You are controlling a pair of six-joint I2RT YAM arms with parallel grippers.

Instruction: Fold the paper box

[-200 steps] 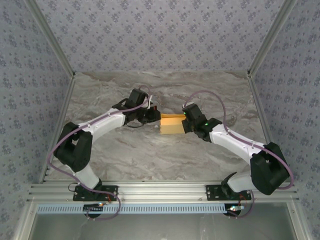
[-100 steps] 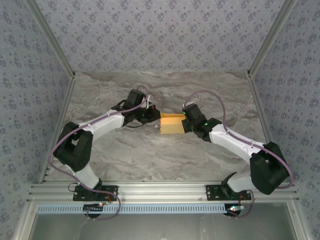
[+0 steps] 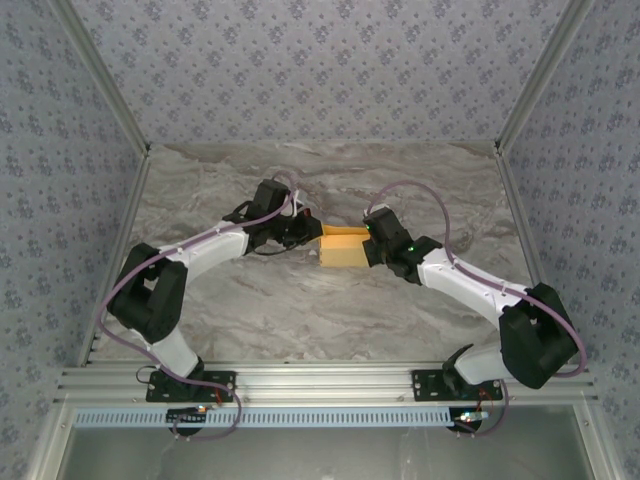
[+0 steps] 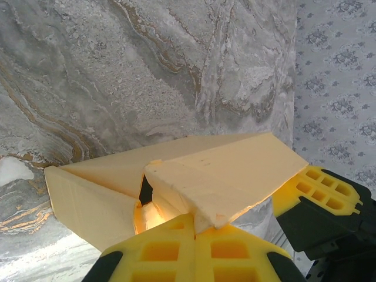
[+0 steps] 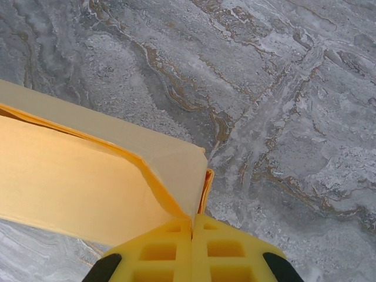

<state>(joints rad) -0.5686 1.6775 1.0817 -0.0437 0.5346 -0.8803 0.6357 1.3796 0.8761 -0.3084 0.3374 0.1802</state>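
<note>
The paper box [image 3: 342, 247], yellow-orange card partly folded into an open tray shape, sits at the middle of the marble table between both arms. My left gripper [image 3: 313, 233] is at its left end, shut on a folded flap of the paper box [image 4: 226, 170], its yellow fingertips [image 4: 170, 249] pressed together under the flap's corner. From the right, my right gripper [image 3: 371, 246] is shut on the thin edge of the box's wall [image 5: 176, 167]. The box's inner face [image 5: 70, 185] shows to the left of the right gripper [image 5: 192, 222]. The right gripper's yellow finger [image 4: 317, 189] appears past the box in the left wrist view.
Grey veined marble table [image 3: 300, 300] lies all around the box. Patterned walls [image 3: 320, 60] stand at the back and both sides, with the metal rail [image 3: 320, 380] at the near edge. A wall [image 4: 341, 70] stands well beyond the box in the left wrist view.
The box and both grippers have barely moved. Both grips are unchanged.
</note>
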